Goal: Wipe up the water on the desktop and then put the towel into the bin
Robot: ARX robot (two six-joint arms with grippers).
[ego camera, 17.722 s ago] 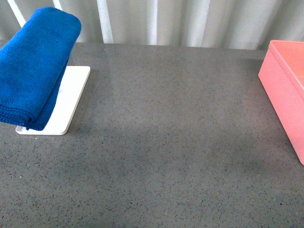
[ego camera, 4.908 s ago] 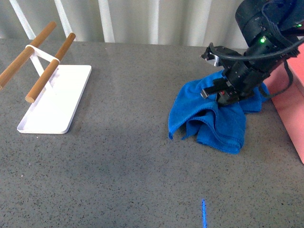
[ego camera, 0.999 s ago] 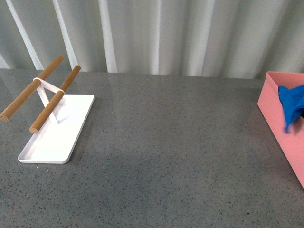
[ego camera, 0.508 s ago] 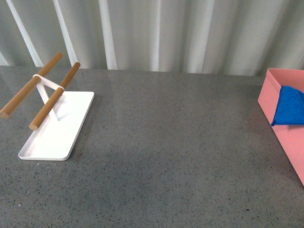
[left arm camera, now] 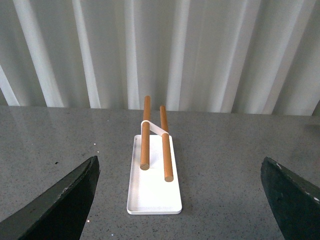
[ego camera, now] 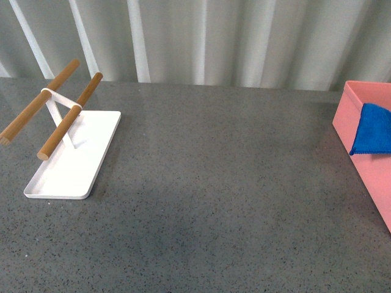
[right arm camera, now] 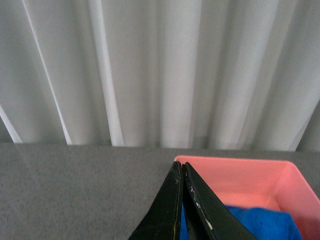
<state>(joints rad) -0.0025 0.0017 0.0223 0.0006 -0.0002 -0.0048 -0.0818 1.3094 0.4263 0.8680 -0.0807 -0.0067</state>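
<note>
partly cut off, the towel (ego camera: 372, 137) lies in the bin (ego camera: 360, 160).

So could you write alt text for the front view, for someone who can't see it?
A blue towel lies inside a pink bin at the right edge of a speckled grey desktop. At left sits a white tray carrying two wooden bars.

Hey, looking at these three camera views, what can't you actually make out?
- Bin: front view's right edge cuts it off; its far side is unseen.
- Towel: partly cut off in front view; in right wrist view the right end effector covers part of it.
- Water on the desktop: no wetness can be told on the speckled surface.
- Left end effector: only two fingers show at the corners.
</note>
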